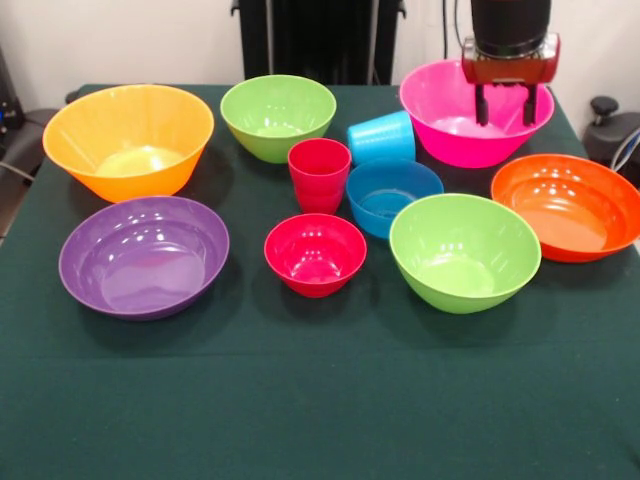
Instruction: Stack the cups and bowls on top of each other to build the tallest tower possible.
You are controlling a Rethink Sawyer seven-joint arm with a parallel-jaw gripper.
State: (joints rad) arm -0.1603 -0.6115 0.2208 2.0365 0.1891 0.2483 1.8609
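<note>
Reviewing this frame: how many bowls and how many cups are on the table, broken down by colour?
Bowls: 8
yellow-orange bowl: 1
lime green bowls: 2
pink bowl: 1
orange bowl: 1
purple bowl: 1
small red bowl: 1
small blue bowl: 1
Cups: 2
red cup, upright: 1
sky-blue cup, on its side: 1
Total: 10

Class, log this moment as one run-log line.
gripper: open, over pink bowl | sky-blue cup: on its side | red cup: upright | tower: none

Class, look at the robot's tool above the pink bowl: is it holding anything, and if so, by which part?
Nothing is held. The tool hangs open above the pink bowl, with empty space between its fingers.
</note>
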